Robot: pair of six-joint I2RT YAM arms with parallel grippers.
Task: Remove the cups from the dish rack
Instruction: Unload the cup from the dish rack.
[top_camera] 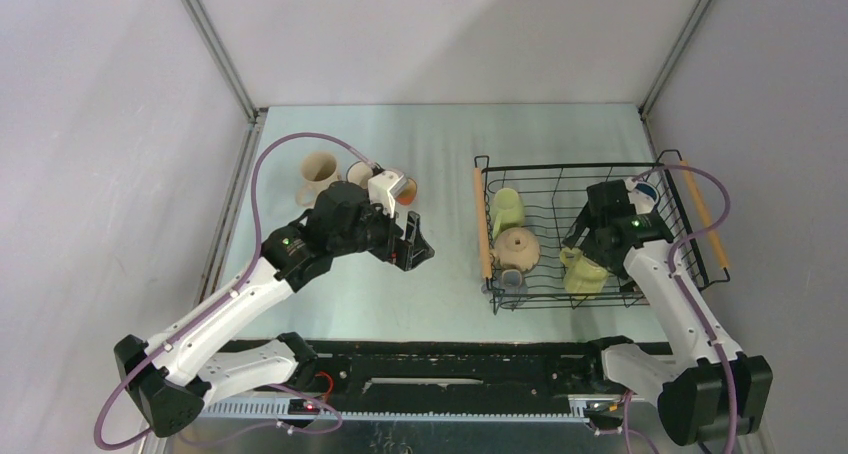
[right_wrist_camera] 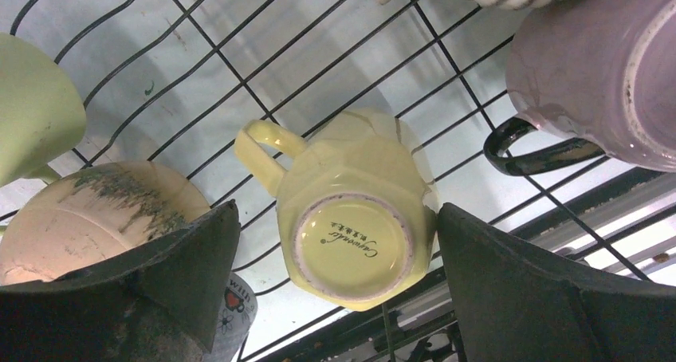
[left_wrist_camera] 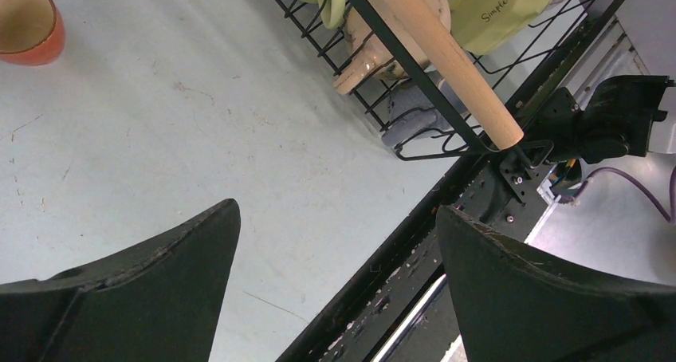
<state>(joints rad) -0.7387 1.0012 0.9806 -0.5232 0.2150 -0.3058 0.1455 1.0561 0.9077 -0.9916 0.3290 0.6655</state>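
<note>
Over the rack (top_camera: pixel 570 166), the right tool (right_wrist_camera: pixel 336 212) hung spread wide above an upturned yellow cup (right_wrist_camera: pixel 355 242) inside; next, probably, lowering and closing; the left tool (left_wrist_camera: pixel 335 218) gaped empty over the surface (left_wrist_camera: pixel 159 139).

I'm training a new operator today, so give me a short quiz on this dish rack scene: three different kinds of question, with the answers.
1. True or false: the yellow cup below the right fingers sits bottom up.
2. The left fingers hold: A a plate; B nothing; C a spoon.
3. What colour is the cup at the near left corner of the rack?
Key: 1 true. 2 B. 3 grey.
</note>
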